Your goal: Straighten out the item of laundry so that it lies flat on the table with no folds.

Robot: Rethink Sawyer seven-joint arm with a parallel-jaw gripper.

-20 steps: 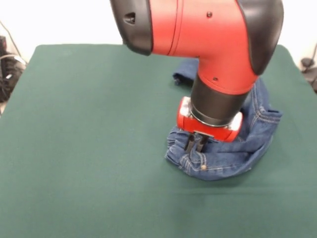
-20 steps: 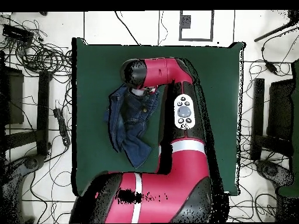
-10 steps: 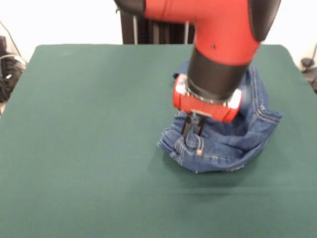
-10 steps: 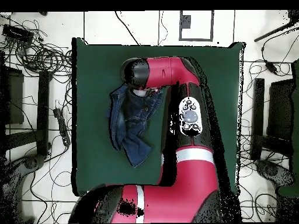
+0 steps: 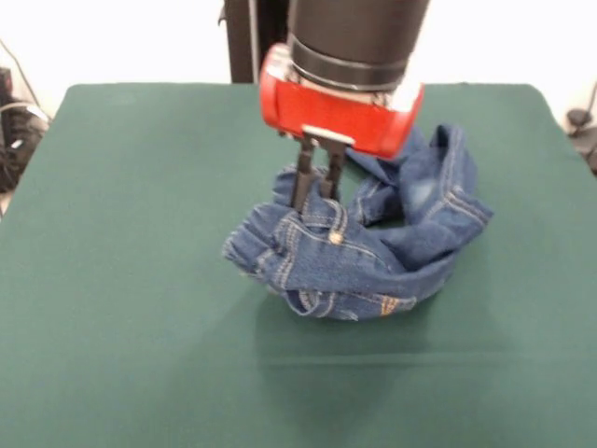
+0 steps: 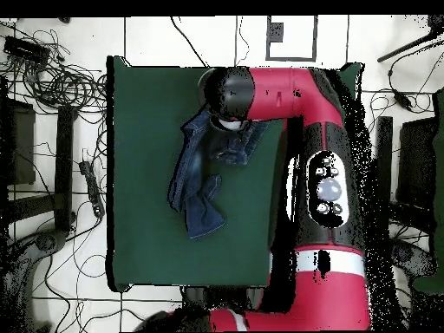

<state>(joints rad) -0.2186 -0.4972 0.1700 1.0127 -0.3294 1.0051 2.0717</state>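
The small blue denim jeans [image 5: 373, 252] hang bunched and folded from my gripper [image 5: 315, 194], which is shut on the waistband next to the brass button [image 5: 336, 239]. The waist end is lifted off the dark green table [image 5: 140, 280] and casts a shadow below. The legs trail behind toward the far right. In the overhead view the jeans [image 6: 204, 169] stretch from under the arm's wrist [image 6: 230, 91] down to a leg end [image 6: 205, 221] lying on the table [image 6: 139, 113]. The gripper itself is hidden under the wrist there.
The red and black arm [image 6: 325, 173] runs along the table's right side in the overhead view. Cables and stands [image 6: 52, 78] lie on the floor around the table. A dark stand [image 5: 252, 42] rises behind the table's far edge.
My gripper has risen and moved left in the front view, pulling the jeans' waistband up off the table. The jeans have been dragged along but are still bunched.
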